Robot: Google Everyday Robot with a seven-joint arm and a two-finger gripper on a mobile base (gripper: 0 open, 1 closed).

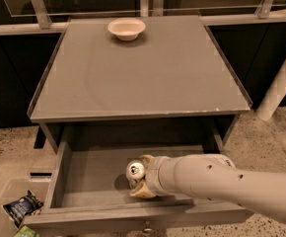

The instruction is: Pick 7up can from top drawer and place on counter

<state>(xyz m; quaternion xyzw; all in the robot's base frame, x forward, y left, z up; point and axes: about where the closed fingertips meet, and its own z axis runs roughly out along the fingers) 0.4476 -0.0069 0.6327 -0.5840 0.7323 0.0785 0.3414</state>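
Note:
The top drawer (pixel 84 177) is pulled open below the counter (pixel 143 73). The 7up can (pixel 135 171) stands upright inside the drawer, near its middle, with its shiny pull-tab top facing up. My gripper (pixel 140 177) reaches in from the right on the white arm. Its tan fingers (pixel 144 192) sit on either side of the can and close against it. The can's lower body is hidden by the fingers.
A white bowl (pixel 126 28) sits at the back of the counter. A clear bin (pixel 15 211) with snack bags stands on the floor at the lower left. A white post (pixel 281 83) leans at the right. The drawer's knob (pixel 146 229) shows at the front panel.

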